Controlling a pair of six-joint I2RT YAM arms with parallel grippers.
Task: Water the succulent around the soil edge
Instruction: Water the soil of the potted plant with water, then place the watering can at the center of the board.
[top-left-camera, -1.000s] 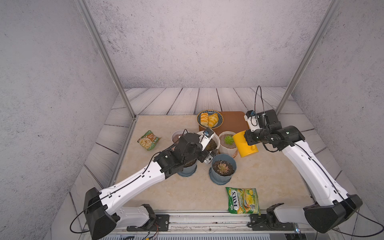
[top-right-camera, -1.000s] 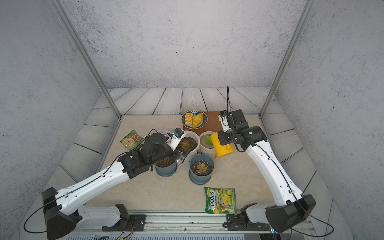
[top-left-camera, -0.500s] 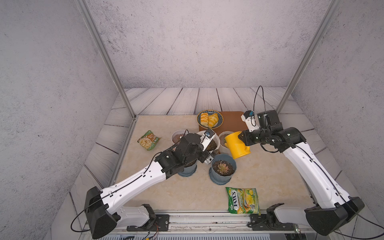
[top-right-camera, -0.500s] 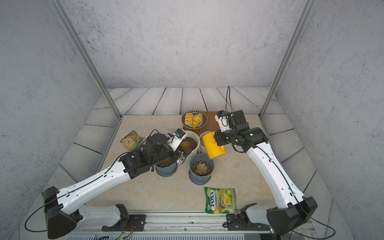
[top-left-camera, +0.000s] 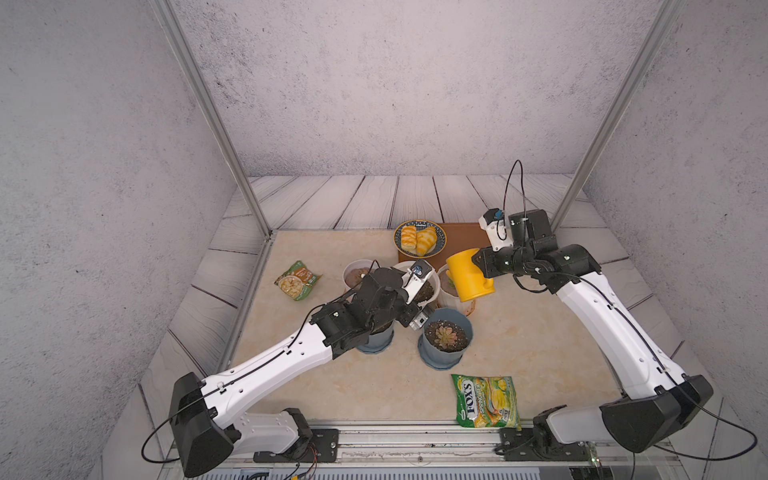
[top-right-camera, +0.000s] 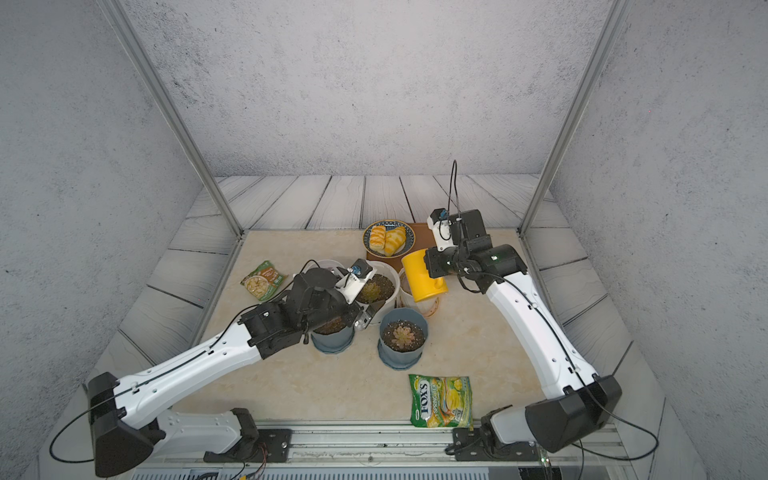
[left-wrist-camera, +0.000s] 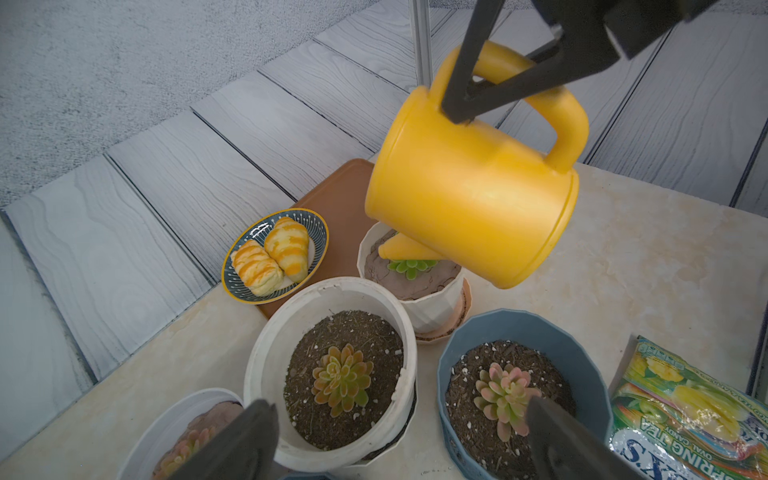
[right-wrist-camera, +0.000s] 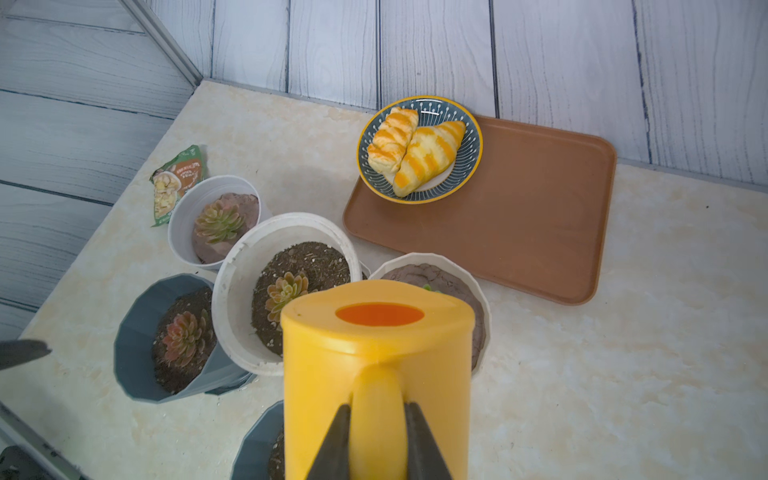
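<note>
Change first: the yellow watering can has shifted a little left and back from the right side of the faceted white pot, where it was already tilted. It is now clearly tilted over the faceted white pot, centre-right in both top views. In the left wrist view its spout sits low over the brownish soil, just beside the green succulent and close to the rim. We read that as the pour starting at the soil edge (no water visible, so we can't confirm flow).

The right hand is nearly closed, pinching the can's handle from both sides, same grip as a second ago. The left hand is spread fully open and holds nothing. It hovers high by the round white pot and the blue pot, and that arm hasn't moved versus the earlier frame.

The pastry plate, brown tray and candy bag lie unchanged on the surface. Next we'd expect the spout to travel around the rim, keeping off the leaves.
</note>
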